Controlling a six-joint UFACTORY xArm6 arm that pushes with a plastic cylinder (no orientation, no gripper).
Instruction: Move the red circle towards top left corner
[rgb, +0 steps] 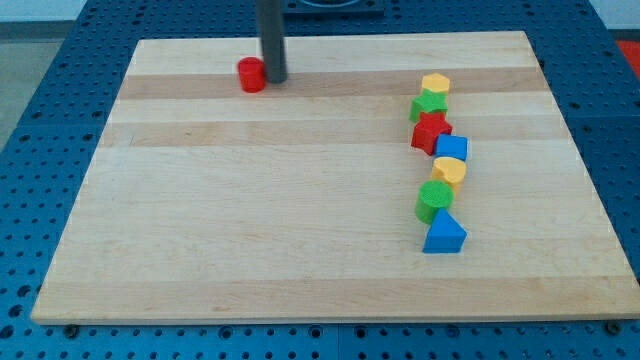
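Observation:
The red circle (251, 75) is a short red cylinder on the wooden board (250, 220), near the view's top, left of the middle. My dark rod comes down from the view's top edge. My tip (275, 80) stands right against the red circle's right side, touching it or nearly so. The board's top left corner lies well to the left of the red circle.
A column of blocks runs down the board's right half: yellow hexagon (436, 84), green star (428, 104), red star (431, 132), blue cube (452, 149), yellow heart (449, 171), green cylinder (434, 200), blue triangle (445, 234). Blue pegboard surrounds the board.

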